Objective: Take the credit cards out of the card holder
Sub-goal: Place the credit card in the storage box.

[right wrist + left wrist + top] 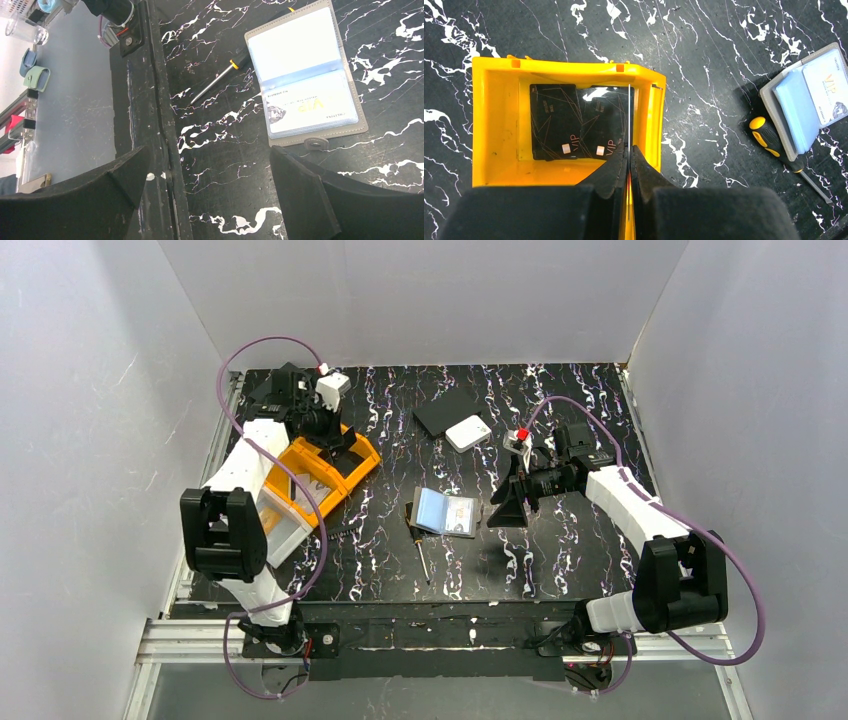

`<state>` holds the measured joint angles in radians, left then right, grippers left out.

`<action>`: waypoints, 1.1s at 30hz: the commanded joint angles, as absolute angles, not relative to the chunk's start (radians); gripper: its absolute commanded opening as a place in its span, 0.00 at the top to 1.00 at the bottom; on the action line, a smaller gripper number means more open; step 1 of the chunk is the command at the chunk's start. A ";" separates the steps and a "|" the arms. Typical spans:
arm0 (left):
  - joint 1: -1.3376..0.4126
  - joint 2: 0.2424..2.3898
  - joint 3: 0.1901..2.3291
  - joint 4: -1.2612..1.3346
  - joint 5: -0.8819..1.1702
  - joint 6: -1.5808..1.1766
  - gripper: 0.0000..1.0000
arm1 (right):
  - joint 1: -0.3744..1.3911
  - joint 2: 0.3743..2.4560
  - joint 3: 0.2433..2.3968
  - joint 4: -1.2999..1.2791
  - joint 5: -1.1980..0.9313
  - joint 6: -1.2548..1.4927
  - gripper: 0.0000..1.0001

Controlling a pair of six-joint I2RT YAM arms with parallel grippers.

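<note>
Right jaws wide near card holder [445, 512], screwdriver [774, 145] alongside.

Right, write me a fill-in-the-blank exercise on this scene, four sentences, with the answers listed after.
1. The yellow bin holds ___ black cards.
2. The tool beside the unfolded card holder is a ___.
3. The right gripper stands wide ___.
4. The left gripper, shut on a thin card seen edge-on, hangs over the ___.
Missing words: two; screwdriver; open; bin.
</note>
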<state>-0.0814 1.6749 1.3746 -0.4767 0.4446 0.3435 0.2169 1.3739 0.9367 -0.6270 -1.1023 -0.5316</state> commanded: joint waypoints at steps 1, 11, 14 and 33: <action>-0.057 1.704 1.415 -0.442 0.523 0.346 1.00 | 0.213 1.359 0.933 -0.617 -1.123 -0.531 0.02; -0.042 1.781 1.441 -0.438 0.518 0.365 1.00 | 0.210 1.364 0.932 -0.618 -1.124 -0.532 0.02; -0.039 1.781 1.409 -0.412 0.517 0.367 1.00 | 0.210 1.364 0.932 -0.618 -1.124 -0.532 0.02; -0.033 1.854 1.367 -0.363 0.457 0.367 1.00 | 0.207 1.373 0.934 -0.623 -1.129 -0.535 0.02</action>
